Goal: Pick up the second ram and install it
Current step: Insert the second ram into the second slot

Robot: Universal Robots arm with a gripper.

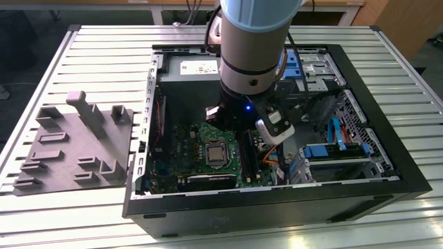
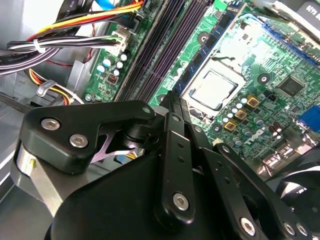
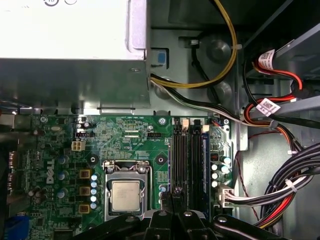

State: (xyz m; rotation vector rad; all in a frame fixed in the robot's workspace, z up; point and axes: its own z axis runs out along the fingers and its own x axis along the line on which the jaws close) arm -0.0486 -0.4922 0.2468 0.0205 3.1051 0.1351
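Second ram (image 3: 176,189) pinched between fingers (image 3: 167,202) over slot (image 3: 176,150); exterior view adds grey fixture (image 1: 76,145).

Bright even room light, case interior (image 1: 183,106) in shadow, glare washing out the power-supply box (image 3: 70,30), motherboard (image 2: 235,60) brightly lit

Green motherboard (image 3: 120,133), black computer case (image 1: 277,210), pale grey slatted table (image 1: 104,57), dark grey tray (image 1: 76,155), silver processor (image 3: 125,196)

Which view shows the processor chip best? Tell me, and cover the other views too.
The first wrist view: the processor chip is seen square-on and unobstructed. The second wrist view shows the chip at a slant; the exterior view shows it from afar.
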